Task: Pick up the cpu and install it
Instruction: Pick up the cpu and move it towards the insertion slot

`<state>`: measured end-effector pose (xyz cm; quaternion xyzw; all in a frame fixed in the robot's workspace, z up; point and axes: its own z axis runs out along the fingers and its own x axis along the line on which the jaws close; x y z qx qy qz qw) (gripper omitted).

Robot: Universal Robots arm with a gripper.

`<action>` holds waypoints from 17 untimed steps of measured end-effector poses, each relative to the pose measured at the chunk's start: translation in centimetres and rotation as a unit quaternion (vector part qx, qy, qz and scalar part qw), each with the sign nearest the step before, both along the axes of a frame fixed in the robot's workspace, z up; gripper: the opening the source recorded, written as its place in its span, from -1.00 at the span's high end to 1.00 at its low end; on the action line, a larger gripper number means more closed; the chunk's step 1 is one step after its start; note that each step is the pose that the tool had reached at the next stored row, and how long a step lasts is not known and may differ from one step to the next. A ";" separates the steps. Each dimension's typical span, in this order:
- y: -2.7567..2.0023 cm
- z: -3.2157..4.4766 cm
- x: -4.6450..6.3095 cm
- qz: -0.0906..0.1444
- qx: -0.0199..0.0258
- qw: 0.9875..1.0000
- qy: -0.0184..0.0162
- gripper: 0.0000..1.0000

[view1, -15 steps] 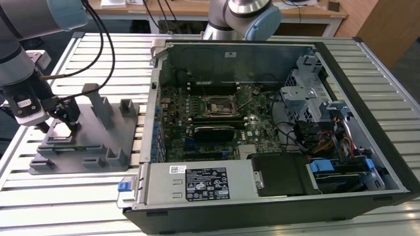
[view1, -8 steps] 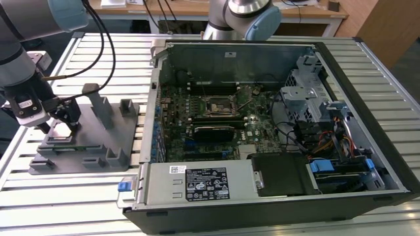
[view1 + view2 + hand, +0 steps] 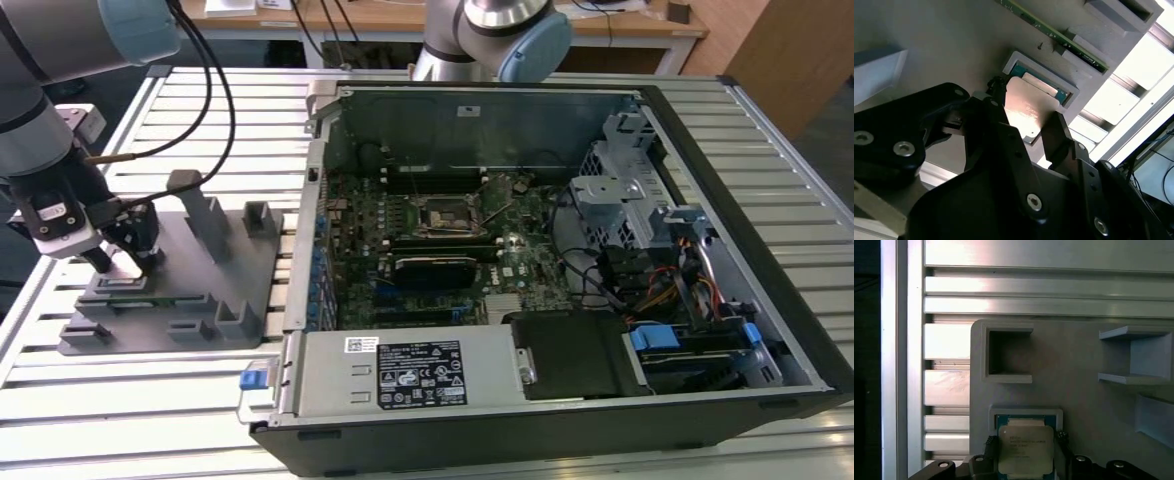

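One cpu pinched in its pocket on the grey fixture.
Both black fingers of the gripper press narrowly against opposite edges of the flat, silvery square chip, still in a shallow grey pocket near the fixture's outer edge. Matte plastic blocks stand close beside the gripper, and the ribbed aluminium table lies open around the fixture. The open computer case, with its black socket, sits well apart toward the exterior view's right.
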<state>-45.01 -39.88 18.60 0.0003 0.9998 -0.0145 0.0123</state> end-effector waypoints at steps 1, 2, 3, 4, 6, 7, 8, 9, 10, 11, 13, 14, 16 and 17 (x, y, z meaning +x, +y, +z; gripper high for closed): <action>0.00 0.00 0.0 0.000 0.000 1.000 0.000 -0.06; 0.00 -0.01 0.0 0.000 0.000 1.000 0.000 -0.06; 0.00 -0.01 0.0 0.000 0.000 1.000 0.000 -0.06; 0.00 -0.01 0.0 0.000 0.000 1.000 0.000 -0.06; 0.00 -0.02 0.1 0.000 0.000 1.000 0.000 -0.06; 0.00 -0.03 0.1 0.000 0.000 1.000 0.000 -0.06; 0.00 -0.04 0.1 0.000 0.000 1.000 0.000 -0.07; 0.00 -0.03 0.1 0.000 0.000 1.000 0.000 -0.07; 0.00 -0.02 0.1 0.000 0.000 1.000 0.000 -0.20; 0.00 -0.01 0.1 0.000 0.000 1.000 0.000 -0.20; 0.00 0.00 0.1 0.000 0.000 1.000 0.000 -0.20; -0.01 0.10 0.1 0.000 0.000 1.000 0.000 -0.20; 0.00 0.13 0.1 0.000 0.000 1.000 0.000 -0.20; 0.00 0.13 0.1 0.000 0.000 1.000 0.000 -0.20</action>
